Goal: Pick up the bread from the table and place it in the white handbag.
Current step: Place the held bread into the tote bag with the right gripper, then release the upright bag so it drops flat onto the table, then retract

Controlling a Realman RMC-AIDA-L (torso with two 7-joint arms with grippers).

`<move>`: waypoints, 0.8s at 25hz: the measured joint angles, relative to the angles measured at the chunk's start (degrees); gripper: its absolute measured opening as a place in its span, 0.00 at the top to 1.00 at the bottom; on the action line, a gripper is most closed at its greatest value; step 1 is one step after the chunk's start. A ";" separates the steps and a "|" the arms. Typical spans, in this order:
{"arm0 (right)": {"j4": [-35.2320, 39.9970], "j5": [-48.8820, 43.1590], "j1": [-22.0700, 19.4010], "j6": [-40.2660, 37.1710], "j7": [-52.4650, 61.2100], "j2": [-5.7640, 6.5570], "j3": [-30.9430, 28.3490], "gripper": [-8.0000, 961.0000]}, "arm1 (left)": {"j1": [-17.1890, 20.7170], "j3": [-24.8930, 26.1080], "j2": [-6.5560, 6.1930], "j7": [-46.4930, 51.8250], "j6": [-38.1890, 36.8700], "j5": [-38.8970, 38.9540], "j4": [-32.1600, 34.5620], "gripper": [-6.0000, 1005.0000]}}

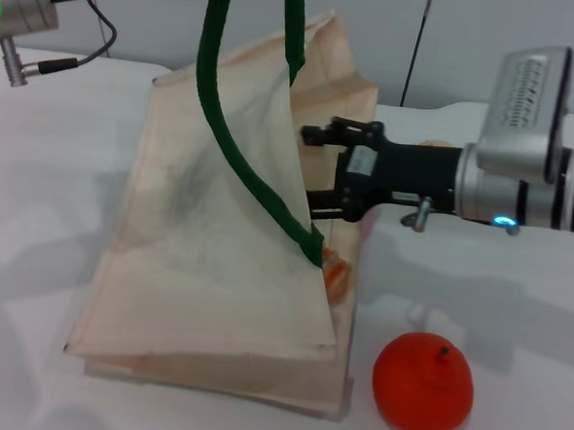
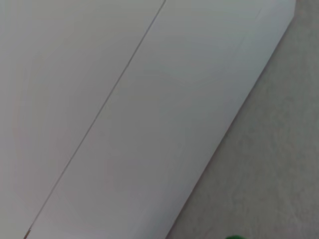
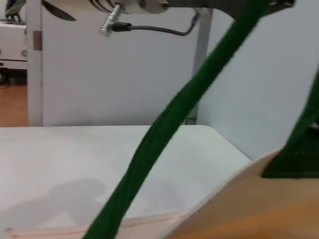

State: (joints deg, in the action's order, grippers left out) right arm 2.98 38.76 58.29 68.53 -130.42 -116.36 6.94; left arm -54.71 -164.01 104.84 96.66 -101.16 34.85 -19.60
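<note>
Orange fruit sits beside the handbag. Right gripper, wide open at its mouth, has bread below inside: placing step. Next, withdraw clear. Left gripper unseen above, handles raised.

This looks like a robot lab or test room, not a home. A plain white table serves as the work surface, backed by bare pale grey-blue wall panels with a thin dark cable running down one of them. In the right wrist view, a white partition stands at the table's far end, and beyond it shows a strip of wooden floor and part of some white equipment.
</note>
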 joint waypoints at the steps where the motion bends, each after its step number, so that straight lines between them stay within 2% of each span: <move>1: 0.14 -0.01 -0.55 -0.26 0.01 0.05 -0.64 0.08 | 0.02 -0.01 0.00 0.00 0.00 0.00 -0.04 0.88; 7: 4.04 -0.02 -7.37 -1.20 -0.10 0.33 -7.17 0.09 | 0.35 0.00 0.00 0.01 0.05 0.12 -0.23 0.88; 11: 7.39 0.04 -11.45 -0.75 -0.26 0.41 -13.91 0.09 | 0.80 0.00 0.00 0.01 0.09 0.22 -0.26 0.88; 16: 9.56 0.34 -14.50 -0.52 -0.30 0.68 -22.94 0.09 | 1.02 0.00 0.00 0.08 0.45 -0.10 -0.30 0.88; 20: 9.92 3.07 -16.32 -0.49 -0.79 0.70 -24.61 0.09 | 1.02 -0.02 0.01 0.70 2.49 -0.74 -0.35 0.88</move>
State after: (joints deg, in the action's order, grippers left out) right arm 12.90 41.83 41.97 68.04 -131.21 -115.66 -17.66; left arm -53.69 -164.02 104.85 97.36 -98.66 34.11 -19.96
